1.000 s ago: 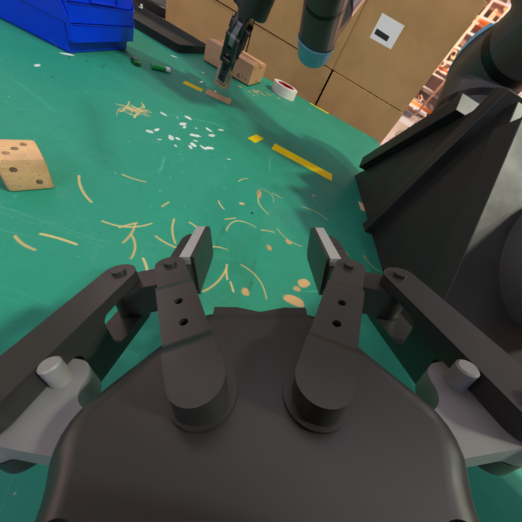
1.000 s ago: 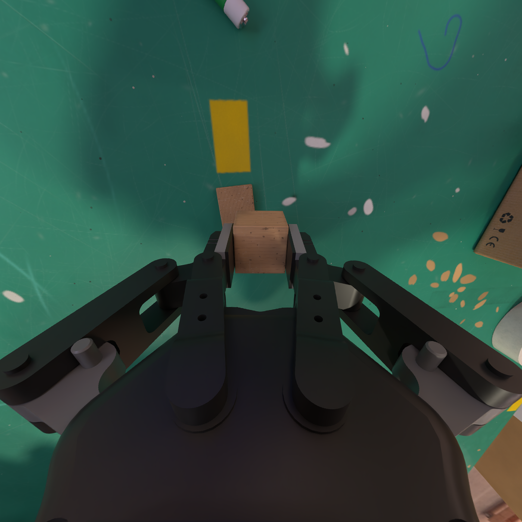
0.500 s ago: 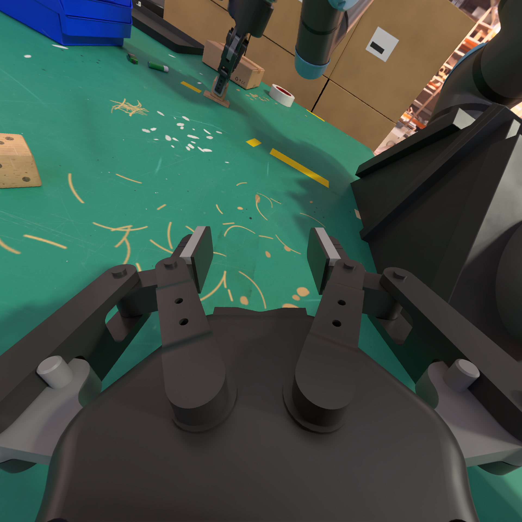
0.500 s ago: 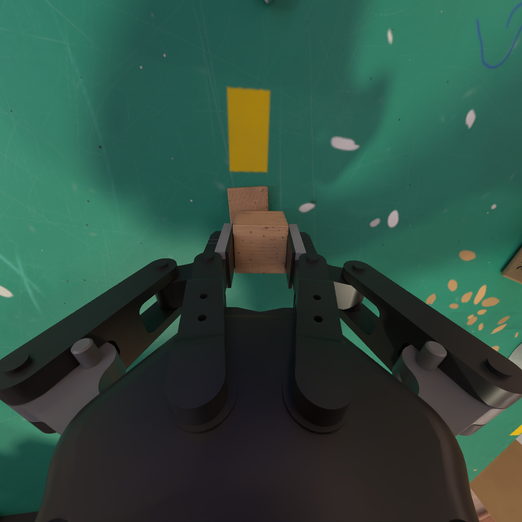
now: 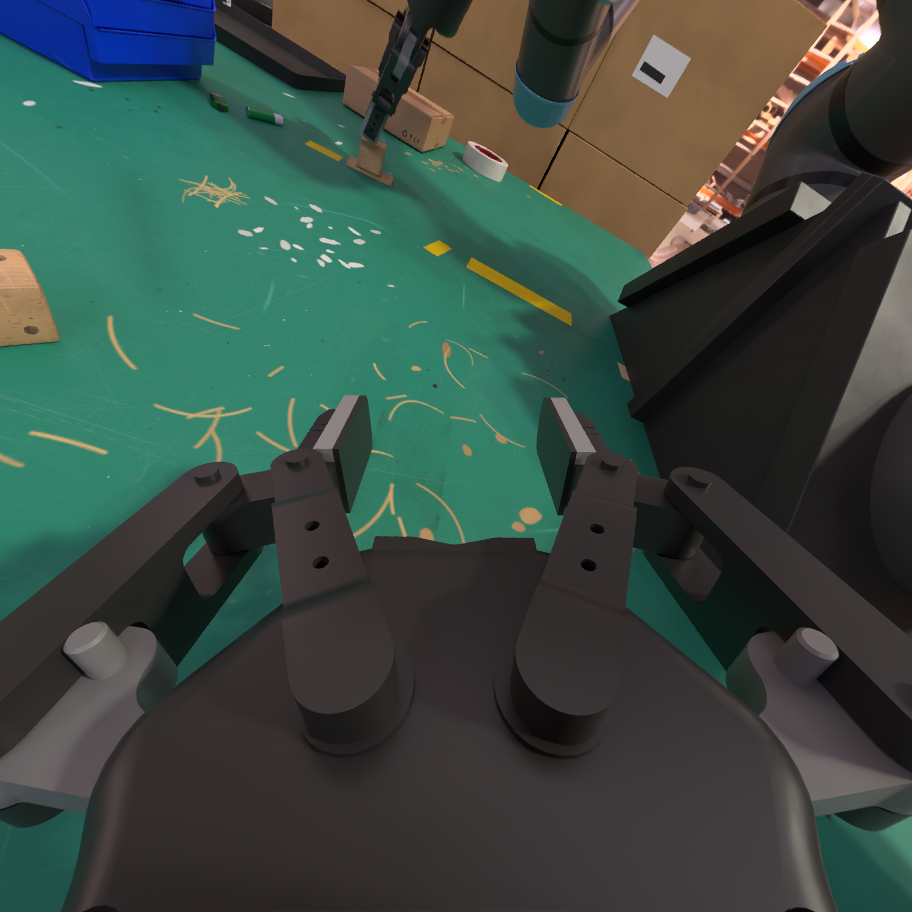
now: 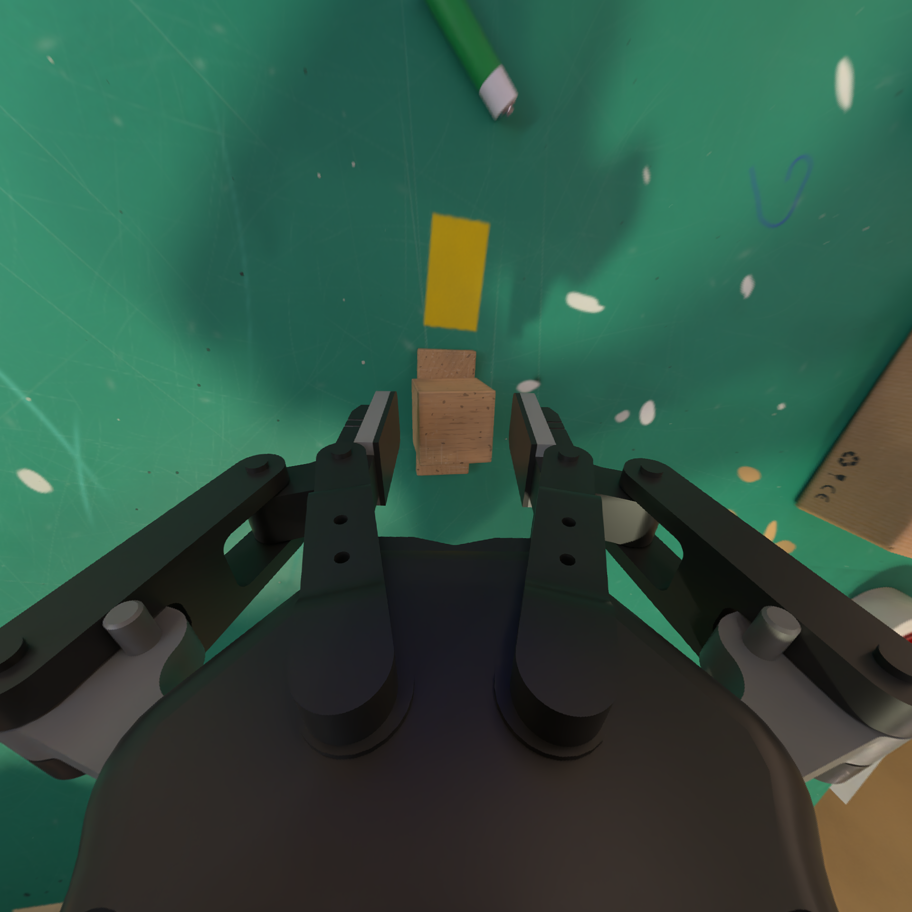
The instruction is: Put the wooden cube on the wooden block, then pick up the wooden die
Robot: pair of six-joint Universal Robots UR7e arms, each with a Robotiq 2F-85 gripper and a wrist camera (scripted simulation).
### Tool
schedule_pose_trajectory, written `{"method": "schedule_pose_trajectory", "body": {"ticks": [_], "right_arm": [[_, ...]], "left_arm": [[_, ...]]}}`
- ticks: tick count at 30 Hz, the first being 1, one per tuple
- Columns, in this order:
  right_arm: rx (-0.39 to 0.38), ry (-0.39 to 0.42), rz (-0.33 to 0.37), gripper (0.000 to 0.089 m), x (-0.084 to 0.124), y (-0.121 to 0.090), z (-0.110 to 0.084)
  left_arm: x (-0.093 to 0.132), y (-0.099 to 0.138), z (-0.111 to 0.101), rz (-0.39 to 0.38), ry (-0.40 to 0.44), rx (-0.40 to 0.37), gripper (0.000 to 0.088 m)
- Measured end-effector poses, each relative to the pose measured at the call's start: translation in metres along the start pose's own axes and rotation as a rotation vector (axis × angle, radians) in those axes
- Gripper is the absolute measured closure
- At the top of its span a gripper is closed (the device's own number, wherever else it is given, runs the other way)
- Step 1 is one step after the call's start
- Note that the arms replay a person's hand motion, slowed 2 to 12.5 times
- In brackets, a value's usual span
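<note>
In the right wrist view the wooden cube (image 6: 453, 423) rests on the flat wooden block (image 6: 446, 363), whose ends show beyond and below it. My right gripper (image 6: 453, 434) is open, its pads on either side of the cube with a gap on each side. In the left wrist view the cube (image 5: 371, 154) on the block (image 5: 370, 170) shows far off under the right gripper (image 5: 376, 123). The wooden die (image 5: 19, 301) lies at the left edge, partly cut off. My left gripper (image 5: 453, 444) is open and empty above the green mat.
A blue bin (image 5: 108, 34) stands at the far left, a small cardboard box (image 5: 419, 118) and a tape roll (image 5: 486, 158) beyond the block. A green marker (image 6: 474, 59) lies ahead. Large cardboard boxes (image 5: 617, 113) line the back. A dark robot base (image 5: 789, 370) is at right.
My right gripper has opened and let go of the cube, which now sits on the block. The left wrist view has shifted, so the die slid further off the left edge.
</note>
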State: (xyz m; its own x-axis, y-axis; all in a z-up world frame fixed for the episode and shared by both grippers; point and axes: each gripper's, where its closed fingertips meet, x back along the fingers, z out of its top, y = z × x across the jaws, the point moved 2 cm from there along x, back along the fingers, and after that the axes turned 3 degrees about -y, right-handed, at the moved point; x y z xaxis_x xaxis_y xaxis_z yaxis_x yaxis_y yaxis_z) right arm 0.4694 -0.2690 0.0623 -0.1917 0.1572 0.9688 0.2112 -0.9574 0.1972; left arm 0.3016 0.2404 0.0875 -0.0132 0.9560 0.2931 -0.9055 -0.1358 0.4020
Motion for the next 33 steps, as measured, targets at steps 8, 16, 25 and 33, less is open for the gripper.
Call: {"method": "schedule_pose_trajectory", "body": {"ticks": [8,16,25,33], "right_arm": [[0.065,0.104,-0.024,0.04,0.042,-0.014,0.023],[0.261,0.22,0.032,0.0312,0.093,-0.069,0.052],[0.516,0.326,0.067,0.0212,0.14,-0.153,0.077],[0.631,0.369,0.123,0.0176,0.161,-0.222,0.094]], "left_arm": [[0.0,0.0,0.002,-0.003,0.005,-0.009,0.0279],[0.001,0.0,0.006,-0.003,0.026,-0.014,0.0279],[0.0,0.002,0.009,-0.015,0.043,-0.01,0.0279],[0.001,0.007,0.01,-0.024,0.039,-0.02,0.0279]]}}
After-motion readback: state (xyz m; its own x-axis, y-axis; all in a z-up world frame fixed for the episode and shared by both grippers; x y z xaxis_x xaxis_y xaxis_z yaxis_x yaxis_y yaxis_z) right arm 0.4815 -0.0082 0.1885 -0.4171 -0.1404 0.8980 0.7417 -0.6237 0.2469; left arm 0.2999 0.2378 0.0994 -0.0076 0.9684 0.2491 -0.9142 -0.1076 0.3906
